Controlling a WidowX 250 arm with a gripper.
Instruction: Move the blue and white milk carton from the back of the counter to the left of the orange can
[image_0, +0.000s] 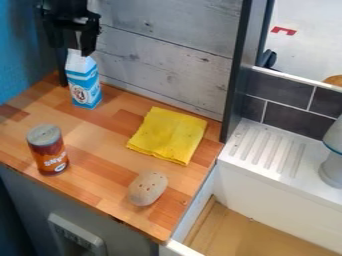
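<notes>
Up at the top left, the black gripper hangs right at the top of a blue and white carton; can't tell if it's touching, and can't tell if it's spread, pressed together or pinching the carton. Carton's standing upright on the wooden counter, toward the back left, near the grey plank wall. Closer to the camera on the left there's a dark reddish-brown can, also upright. Yellow cloth lies folded flat to the right of the carton, and a beige, potato-looking thing with small dark holes sits near the front edge, well apart from the gripper. Off to the right is a white ridged drainboard beside some dark tiles.
</notes>
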